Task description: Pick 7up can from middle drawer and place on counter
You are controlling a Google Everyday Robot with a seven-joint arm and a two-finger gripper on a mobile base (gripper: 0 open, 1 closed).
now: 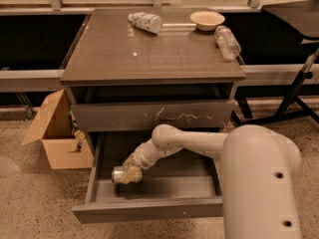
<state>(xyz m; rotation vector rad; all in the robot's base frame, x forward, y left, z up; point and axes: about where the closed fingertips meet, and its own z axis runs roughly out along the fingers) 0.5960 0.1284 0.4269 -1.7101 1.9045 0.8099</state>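
— Arm (259, 183) up front, a big white shell filling the right foreground and reaching left and down into the cabinet.
— And behind it?
— The tabletop (149, 54), glossy grey-brown. Below that is a scratched drawer front (154, 116), pushed in, and under it the middle drawer (149, 210) is pulled well out.
— Anything on the floor?
— A cardboard box (55, 133) just left of the cabinet, flap open.
— Up top?
— At the back, a patterned bottle (145, 21) on its side. A clear bottle (227, 41) lies near the right edge, with a pale bowl (207, 19) between them.
— The hand?
— The hand (130, 173) is inside the middle drawer, left side, clamped around the 7up can (117, 175). The can lies sideways, silvery end pointing left, low in the drawer.
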